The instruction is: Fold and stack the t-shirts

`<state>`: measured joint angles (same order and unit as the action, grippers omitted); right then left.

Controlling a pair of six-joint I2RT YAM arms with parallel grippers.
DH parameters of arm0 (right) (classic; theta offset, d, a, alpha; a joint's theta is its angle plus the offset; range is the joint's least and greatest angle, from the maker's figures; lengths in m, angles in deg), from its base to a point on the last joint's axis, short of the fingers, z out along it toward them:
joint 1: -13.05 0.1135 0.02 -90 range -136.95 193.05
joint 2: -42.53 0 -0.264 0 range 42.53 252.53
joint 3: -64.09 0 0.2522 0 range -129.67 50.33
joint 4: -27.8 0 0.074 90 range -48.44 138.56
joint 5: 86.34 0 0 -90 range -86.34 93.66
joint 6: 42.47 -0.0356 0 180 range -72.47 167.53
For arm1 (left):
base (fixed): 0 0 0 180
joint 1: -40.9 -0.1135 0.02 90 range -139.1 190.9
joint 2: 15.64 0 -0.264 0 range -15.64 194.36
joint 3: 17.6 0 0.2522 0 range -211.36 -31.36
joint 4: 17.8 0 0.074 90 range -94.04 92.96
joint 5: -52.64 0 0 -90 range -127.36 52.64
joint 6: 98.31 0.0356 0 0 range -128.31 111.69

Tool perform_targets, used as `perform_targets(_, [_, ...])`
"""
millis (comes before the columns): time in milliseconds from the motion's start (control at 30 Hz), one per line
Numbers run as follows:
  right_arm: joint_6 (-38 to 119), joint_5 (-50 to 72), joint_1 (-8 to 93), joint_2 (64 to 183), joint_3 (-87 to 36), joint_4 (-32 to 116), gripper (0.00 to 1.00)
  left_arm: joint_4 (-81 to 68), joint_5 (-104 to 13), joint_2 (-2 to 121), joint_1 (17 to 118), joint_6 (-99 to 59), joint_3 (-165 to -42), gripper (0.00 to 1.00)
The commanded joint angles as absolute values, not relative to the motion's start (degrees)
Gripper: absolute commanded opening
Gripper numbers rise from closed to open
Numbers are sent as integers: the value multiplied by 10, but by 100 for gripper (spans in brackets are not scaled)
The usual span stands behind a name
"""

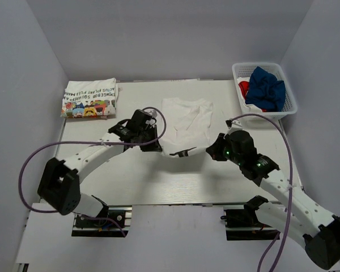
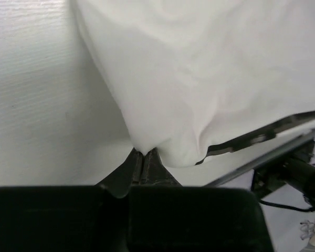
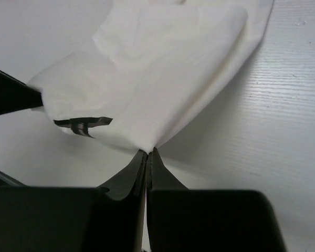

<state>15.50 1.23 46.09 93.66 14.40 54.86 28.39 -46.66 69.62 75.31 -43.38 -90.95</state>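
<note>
- White t-shirt point(image 1: 184, 122) with a black print at the centre of the top view, far part flat on the table point(image 1: 158, 181), near hem lifted and sagging between two pinch points.
- In the left wrist view, same shirt point(image 2: 210, 79) filling the upper right of the frame, narrowing to a corner at lower centre.
- In the right wrist view, shirt point(image 3: 157, 73) spreading from upper centre down to a point at mid-frame, one layer folded over another near the top.
- Left gripper point(image 1: 158, 147) at the hem's left corner, just left of frame centre; clenched on the cloth, tips point(image 2: 143, 157) pressed together with the fabric caught between.
- Right gripper point(image 1: 209, 152) at the hem's right corner, just right of centre; likewise clamped, tips point(image 3: 148, 155) closed on the shirt's point.
- Dark print on the raised hem between the two grippers.
- Printed t-shirt point(image 1: 90, 97), white with colourful figures and black lettering, folded into a rectangle at the upper left of the top view, well apart from the grippers.
- White lattice basket point(image 1: 289, 107) at the upper right, off the table's far right corner.
- Inside, navy t-shirt point(image 1: 267, 88) heaped loosely, red cloth point(image 1: 245, 86) showing at its left edge.
</note>
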Motion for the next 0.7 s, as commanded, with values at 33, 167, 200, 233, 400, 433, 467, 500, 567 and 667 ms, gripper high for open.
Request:
perform_targets(33, [158, -5, 473, 886, 112, 624, 0, 293, -485, 614, 762, -442, -910, 0])
perform_targets(167, [170, -93, 471, 878, 75, 641, 0, 293, -485, 614, 762, -436, -963, 0])
perform_targets(200, [170, -105, 470, 878, 68, 642, 0, 293, -479, 614, 762, -436, -974, 0])
perform_targets(233, [170, -126, 470, 878, 52, 637, 0, 285, -472, 628, 762, -436, -990, 0])
perform_targets(400, [160, -183, 466, 906, 27, 616, 0, 308, -449, 688, 749, -436, -1066, 0])
perform_targets(433, [159, -200, 467, 911, 15, 617, 0, 323, -429, 700, 749, -436, -1080, 0])
perform_targets(467, [159, -208, 465, 926, 11, 617, 0, 330, -419, 711, 749, -436, -1095, 0])
perform_targets(500, [161, -226, 465, 932, 2, 612, 0, 330, -418, 734, 749, -436, -1123, 0])
perform_targets(567, [165, -236, 462, 962, -16, 610, 0, 344, -407, 757, 749, -430, -1165, 0])
perform_targets(667, [169, -247, 451, 1002, -38, 591, 0, 366, -391, 805, 744, -430, -1221, 0])
